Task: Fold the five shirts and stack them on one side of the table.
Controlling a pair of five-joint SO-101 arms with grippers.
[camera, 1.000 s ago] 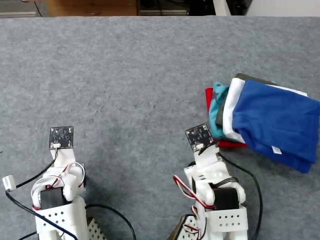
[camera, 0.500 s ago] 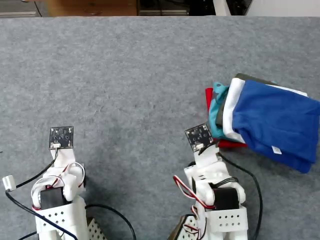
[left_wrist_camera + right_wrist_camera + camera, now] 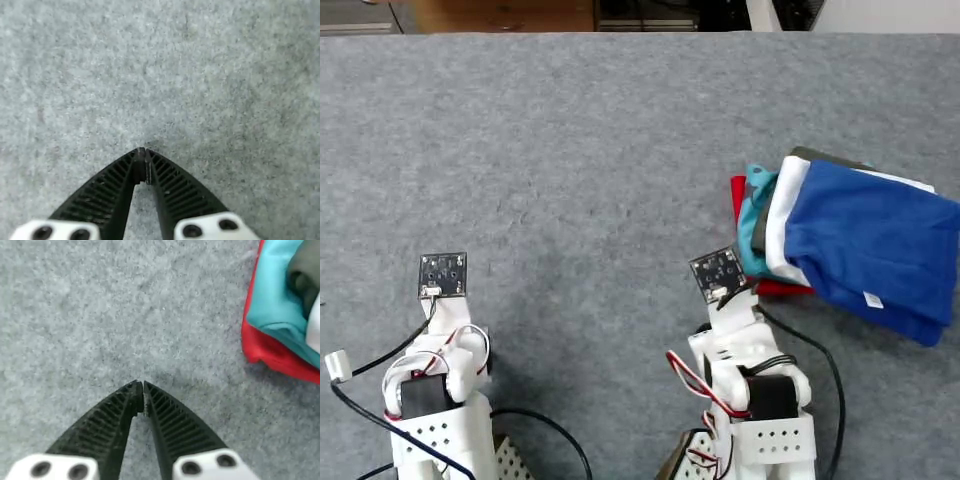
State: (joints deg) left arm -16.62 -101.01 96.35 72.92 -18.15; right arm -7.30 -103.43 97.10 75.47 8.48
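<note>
Shirts (image 3: 790, 225) look basically done to me. Nearest the arms, the left hand (image 3: 141, 161) is pressed together over the counter (image 3: 570, 150) and holds nothing. The right hand (image 3: 140, 392) is pressed together and empty too, near the red shirt (image 3: 265, 347) at the bottom of the stack (image 3: 850, 240). That stack sits on the counter's right side: red, teal, something dark, white, blue on top (five layers, if I'm counting right). It's fanned out a bit. Every shirt I can see is in it, so I'd say only squaring up is left.
</note>
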